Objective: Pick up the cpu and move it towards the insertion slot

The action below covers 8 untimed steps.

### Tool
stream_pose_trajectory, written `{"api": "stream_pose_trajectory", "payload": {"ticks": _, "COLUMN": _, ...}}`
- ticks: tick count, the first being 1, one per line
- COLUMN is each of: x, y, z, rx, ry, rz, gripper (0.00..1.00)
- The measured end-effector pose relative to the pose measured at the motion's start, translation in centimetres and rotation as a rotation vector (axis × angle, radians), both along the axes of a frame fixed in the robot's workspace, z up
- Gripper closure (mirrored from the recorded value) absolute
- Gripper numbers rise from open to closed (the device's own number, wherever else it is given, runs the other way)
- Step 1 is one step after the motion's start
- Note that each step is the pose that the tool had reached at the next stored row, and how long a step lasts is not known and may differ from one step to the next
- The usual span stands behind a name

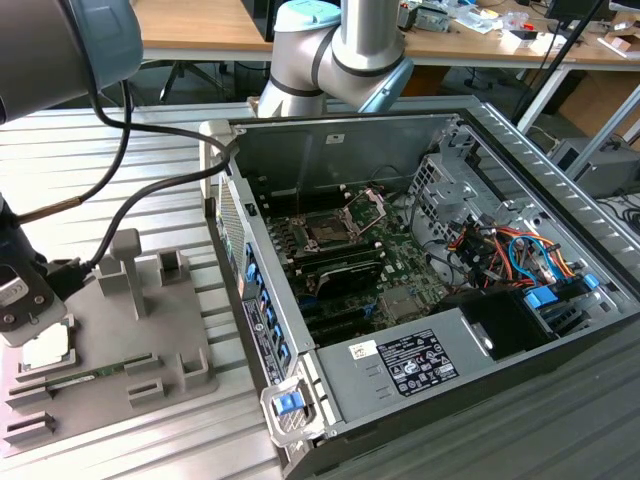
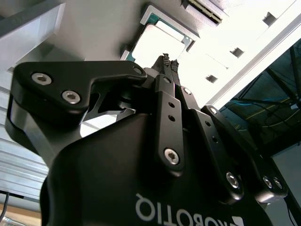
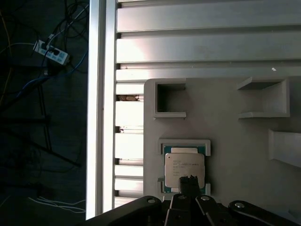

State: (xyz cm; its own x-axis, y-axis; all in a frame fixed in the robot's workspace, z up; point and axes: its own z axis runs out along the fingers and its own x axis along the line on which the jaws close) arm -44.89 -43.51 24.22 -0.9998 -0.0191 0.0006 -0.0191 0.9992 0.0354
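cpu in its tray

a ribbed metal desk (image 1: 120,130) carries a grey tray (image 1: 150,330) and an open computer case (image 1: 400,365) (wooden tables (image 1: 190,25) behind). the cpu (image 3: 185,165) lies flat in the tray's recess, with the gripper (image 3: 188,180) pressed together over it; the insertion slot (image 1: 328,228) is inside the case.

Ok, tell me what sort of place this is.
Probably a robotics lab or workshop: an opened computer case sits on a slatted aluminium table, a grey fixture tray beside it holds the cpu, and cluttered wooden desks stand behind.
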Motion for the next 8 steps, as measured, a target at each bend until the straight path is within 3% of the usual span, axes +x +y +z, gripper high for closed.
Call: {"api": "stream_pose_trajectory", "payload": {"ticks": 8, "x": 0.0, "y": 0.0, "z": -0.07, "rx": 0.0, "ry": 0.0, "rz": 0.0, "gripper": 0.89}}
